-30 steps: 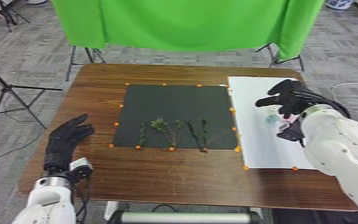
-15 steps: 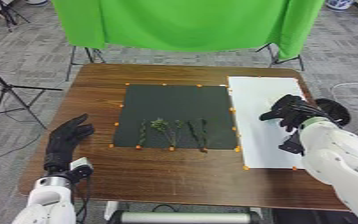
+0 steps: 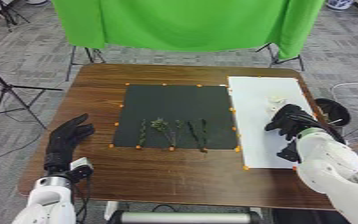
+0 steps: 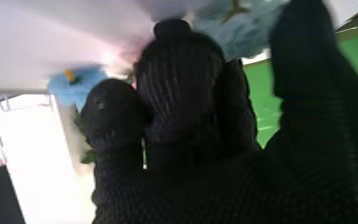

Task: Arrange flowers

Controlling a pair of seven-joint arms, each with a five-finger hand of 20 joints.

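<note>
Pale flowers (image 3: 276, 102) lie just beyond the right robot hand (image 3: 291, 121), on the white sheet (image 3: 260, 145) that the hand is over. In the wrist view, a blue flower (image 4: 76, 86) and another pale blue bloom (image 4: 251, 32) are near the right robot hand; I cannot tell whether it is open, closed or gripping either one. Green stems (image 3: 164, 131) lie in a row between the two robot hands, along the near part of the black mat (image 3: 175, 102). The left robot hand (image 3: 67, 134) is open and relaxed, to the left of the mat, above the brown counter (image 3: 167, 175). A dark round container (image 3: 337, 112) is to the right of the right robot hand, past the counter's edge. Well beyond both robot hands hangs a green cloth (image 3: 184, 25).
</note>
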